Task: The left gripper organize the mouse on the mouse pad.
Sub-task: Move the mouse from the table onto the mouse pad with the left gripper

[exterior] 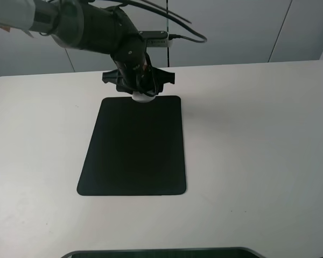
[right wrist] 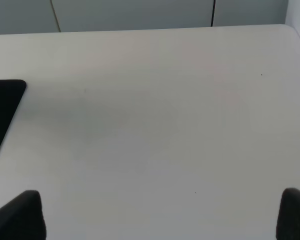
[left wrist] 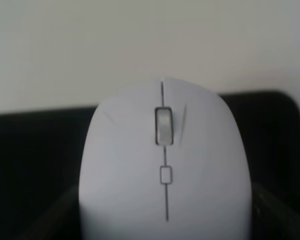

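The white mouse (exterior: 144, 97) with its grey scroll wheel (left wrist: 163, 126) is held in the air above the far edge of the black mouse pad (exterior: 132, 150). My left gripper (exterior: 142, 91) holds the mouse and carries it to the pad. In the left wrist view the mouse (left wrist: 165, 165) fills the space between the dark fingers (left wrist: 47, 217), which press its sides, so the gripper is shut on it. Behind the mouse lies the mouse pad (left wrist: 30, 145). My right gripper (right wrist: 162, 215) stands open over bare table, with a corner of the mouse pad (right wrist: 2, 102) off to one side.
The white table (exterior: 258, 134) spreads wide to the right of the pad. A dark rounded object (exterior: 161, 252) lies along the near edge. A grey wall (exterior: 247, 27) stands behind the table.
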Robot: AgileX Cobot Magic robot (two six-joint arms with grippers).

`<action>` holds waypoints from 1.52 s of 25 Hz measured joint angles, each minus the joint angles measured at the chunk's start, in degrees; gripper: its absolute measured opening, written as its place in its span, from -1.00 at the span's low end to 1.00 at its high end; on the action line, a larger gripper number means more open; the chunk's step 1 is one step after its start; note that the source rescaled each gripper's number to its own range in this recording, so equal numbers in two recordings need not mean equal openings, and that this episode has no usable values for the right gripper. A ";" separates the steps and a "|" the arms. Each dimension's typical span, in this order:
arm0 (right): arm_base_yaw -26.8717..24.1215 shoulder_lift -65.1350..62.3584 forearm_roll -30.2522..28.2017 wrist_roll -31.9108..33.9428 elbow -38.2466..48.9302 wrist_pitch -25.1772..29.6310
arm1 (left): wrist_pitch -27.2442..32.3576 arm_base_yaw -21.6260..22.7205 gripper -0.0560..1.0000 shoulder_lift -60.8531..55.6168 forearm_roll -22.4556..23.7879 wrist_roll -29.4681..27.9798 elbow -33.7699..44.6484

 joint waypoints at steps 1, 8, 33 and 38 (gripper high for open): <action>0.00 0.00 0.00 0.00 0.00 0.00 | -0.29 -0.24 -0.87 -0.13 0.25 -1.22 0.95; 0.00 0.00 0.00 0.00 0.00 0.00 | -2.48 -2.78 -0.87 -0.46 4.21 -10.73 6.22; 0.00 0.00 0.00 -0.02 0.00 0.00 | -3.74 -5.59 -0.87 -0.85 11.99 -27.78 14.10; 0.00 0.00 0.00 -0.02 0.00 0.00 | -3.74 -5.84 -0.87 -0.85 12.67 -28.06 14.10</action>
